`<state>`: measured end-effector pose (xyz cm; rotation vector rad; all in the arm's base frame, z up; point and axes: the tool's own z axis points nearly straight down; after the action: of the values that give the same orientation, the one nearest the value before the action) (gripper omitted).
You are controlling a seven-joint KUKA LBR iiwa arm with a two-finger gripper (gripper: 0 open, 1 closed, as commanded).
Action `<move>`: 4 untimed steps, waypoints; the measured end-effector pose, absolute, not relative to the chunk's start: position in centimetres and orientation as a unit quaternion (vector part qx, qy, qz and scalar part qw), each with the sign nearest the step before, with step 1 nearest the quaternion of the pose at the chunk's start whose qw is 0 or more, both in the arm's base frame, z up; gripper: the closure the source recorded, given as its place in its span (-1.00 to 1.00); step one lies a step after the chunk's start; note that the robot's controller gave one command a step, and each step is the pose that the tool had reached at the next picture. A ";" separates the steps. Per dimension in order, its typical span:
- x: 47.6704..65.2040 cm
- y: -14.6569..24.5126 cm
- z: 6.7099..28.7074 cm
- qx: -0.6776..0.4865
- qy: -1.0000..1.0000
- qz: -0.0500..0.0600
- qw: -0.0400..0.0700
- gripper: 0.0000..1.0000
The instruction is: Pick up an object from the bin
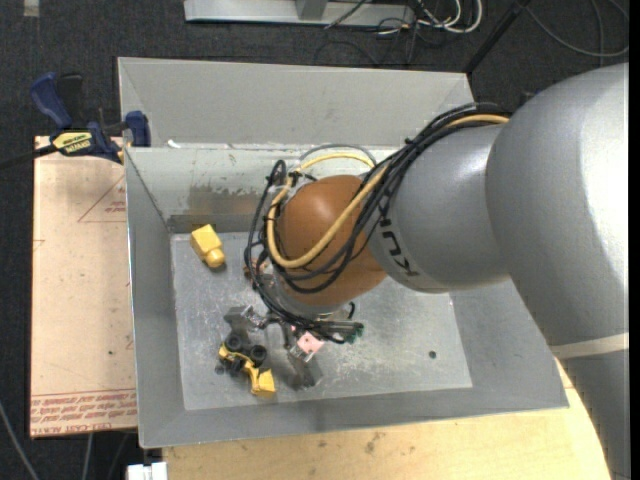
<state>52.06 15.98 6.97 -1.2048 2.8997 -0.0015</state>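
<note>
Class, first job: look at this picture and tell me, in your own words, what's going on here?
A robot arm reaches into a grey metal bin from the right. Its claw is low over a small heap of loose things near the bin's front: black and yellow pieces, grey bits and a small pink piece. A yellow block lies apart, toward the back left. Whether the claw holds anything cannot be told.

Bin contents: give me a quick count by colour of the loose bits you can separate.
Yellow: 2, a yellow block alone at the far left and a yellow piece in the near heap
Black: 1, a black piece
Pink: 1, a pink piece
Grey: 2, a grey piece and a grey scrap, hard to separate
Total: 6; others may be hidden.
</note>
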 end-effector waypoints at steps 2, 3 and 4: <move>50.1 19.1 7.0 -0.476 0.879 0.001 0.000 1.00; 50.1 19.1 7.0 -0.476 0.880 0.001 0.000 1.00; 49.1 20.9 8.0 -0.480 0.877 0.001 0.000 1.00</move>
<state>49.09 20.92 8.03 -1.5092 2.7554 0.0019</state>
